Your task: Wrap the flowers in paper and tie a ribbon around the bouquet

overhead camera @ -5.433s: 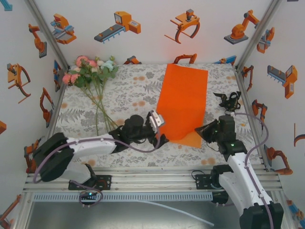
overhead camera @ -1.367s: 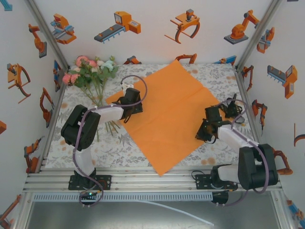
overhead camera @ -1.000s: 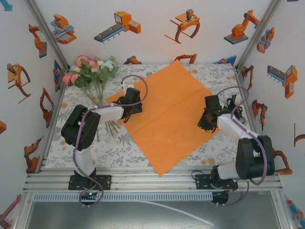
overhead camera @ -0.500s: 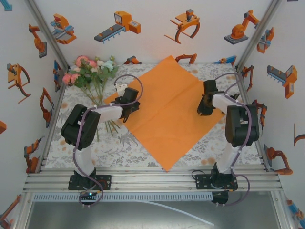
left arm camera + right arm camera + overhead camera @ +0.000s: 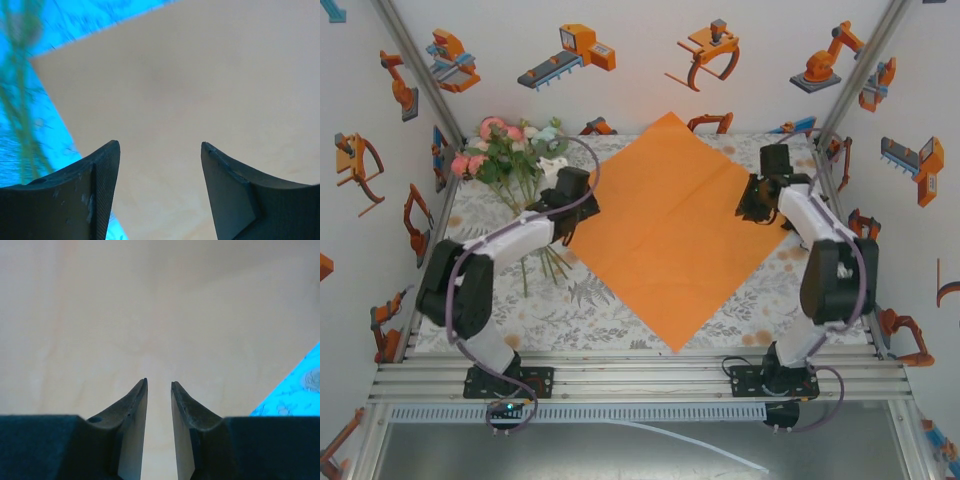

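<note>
Both arms have swung farther back since a moment ago, and the paper (image 5: 670,235) now lies as a diamond. Just left of the paper's left corner lie the flowers (image 5: 510,155). Over that corner hangs the left gripper (image 5: 160,150), jaws wide apart, empty. Near the paper's right corner, the right gripper (image 5: 159,385) stands narrowly parted, holding nothing.
</note>
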You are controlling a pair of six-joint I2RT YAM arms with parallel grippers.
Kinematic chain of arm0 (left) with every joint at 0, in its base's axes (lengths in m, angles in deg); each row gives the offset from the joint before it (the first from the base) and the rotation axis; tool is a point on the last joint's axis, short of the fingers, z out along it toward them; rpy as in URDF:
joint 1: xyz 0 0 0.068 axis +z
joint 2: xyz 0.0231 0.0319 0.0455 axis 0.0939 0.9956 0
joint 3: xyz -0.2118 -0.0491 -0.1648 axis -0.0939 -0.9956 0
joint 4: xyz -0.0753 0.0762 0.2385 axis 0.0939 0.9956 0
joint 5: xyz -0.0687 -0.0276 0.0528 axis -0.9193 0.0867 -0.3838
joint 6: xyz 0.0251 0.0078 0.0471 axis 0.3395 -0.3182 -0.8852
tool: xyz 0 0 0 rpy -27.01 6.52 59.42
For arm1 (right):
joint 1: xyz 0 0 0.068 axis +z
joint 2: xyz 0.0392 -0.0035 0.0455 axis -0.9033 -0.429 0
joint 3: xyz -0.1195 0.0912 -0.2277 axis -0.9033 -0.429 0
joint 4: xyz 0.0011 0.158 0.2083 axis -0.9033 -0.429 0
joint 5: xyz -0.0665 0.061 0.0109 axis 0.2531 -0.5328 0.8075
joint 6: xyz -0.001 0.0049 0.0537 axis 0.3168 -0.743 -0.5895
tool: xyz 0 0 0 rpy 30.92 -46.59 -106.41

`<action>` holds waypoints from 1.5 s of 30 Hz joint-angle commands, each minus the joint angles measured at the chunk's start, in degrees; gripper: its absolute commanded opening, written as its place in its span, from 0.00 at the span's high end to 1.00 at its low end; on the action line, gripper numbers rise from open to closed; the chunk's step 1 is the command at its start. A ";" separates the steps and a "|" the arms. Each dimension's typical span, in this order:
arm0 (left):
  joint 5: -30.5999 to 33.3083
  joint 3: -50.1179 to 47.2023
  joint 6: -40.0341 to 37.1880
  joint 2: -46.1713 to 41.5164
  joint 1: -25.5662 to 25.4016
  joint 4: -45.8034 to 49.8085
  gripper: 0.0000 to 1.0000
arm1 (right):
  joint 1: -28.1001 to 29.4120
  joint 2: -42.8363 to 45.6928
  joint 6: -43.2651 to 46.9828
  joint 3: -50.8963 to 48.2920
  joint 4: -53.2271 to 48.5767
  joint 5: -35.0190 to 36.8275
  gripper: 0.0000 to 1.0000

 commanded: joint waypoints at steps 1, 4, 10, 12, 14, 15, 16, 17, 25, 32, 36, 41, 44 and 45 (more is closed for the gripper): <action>0.33 3.17 -7.07 -4.49 4.31 9.47 0.41 | 3.17 11.37 -1.94 -4.95 -0.13 -5.55 0.69; -3.69 5.43 -11.45 -4.53 11.00 14.09 0.44 | 8.80 20.31 -2.80 -10.82 1.51 -5.51 0.67; -11.99 12.40 -13.52 4.69 22.11 15.79 0.50 | 17.14 30.67 -9.05 -19.81 5.16 -3.94 0.65; -10.75 15.55 -14.09 8.87 23.05 15.73 0.52 | 17.65 31.56 -10.54 -20.86 5.13 -5.02 0.65; -9.00 18.40 -15.15 12.67 23.41 15.00 0.55 | 17.95 31.88 -10.82 -20.84 4.31 -6.01 0.65; -9.14 19.93 -15.50 14.62 23.69 14.20 0.55 | 18.13 31.97 -10.82 -20.87 3.91 -6.16 0.65; -9.79 21.46 -15.49 16.59 24.04 13.68 0.55 | 18.31 32.00 -10.90 -21.00 3.43 -6.32 0.65; -10.59 23.09 -15.35 18.40 24.36 13.84 0.56 | 18.38 32.20 -10.99 -21.14 3.16 -6.43 0.65; -10.59 32.45 -15.60 29.22 26.73 14.64 0.61 | 18.41 35.01 -12.31 -21.64 1.80 -4.58 0.65; -19.38 37.00 -17.64 33.22 28.38 15.49 0.63 | 18.38 36.12 -12.62 -20.75 0.78 -2.74 0.65; -20.86 40.40 -17.51 35.31 28.64 19.19 0.65 | 18.38 35.59 -13.52 -20.21 1.38 -3.00 0.65; -23.87 45.41 -17.18 38.58 28.73 24.44 0.71 | 18.40 35.58 -14.07 -19.70 1.73 -3.18 0.65; -23.45 46.27 -16.15 39.16 28.73 26.43 0.73 | 18.39 35.90 -14.16 -19.18 1.12 -2.84 0.65; -23.12 46.16 -15.85 39.18 28.81 26.72 0.74 | 18.36 36.13 -14.16 -19.16 0.94 -2.59 0.65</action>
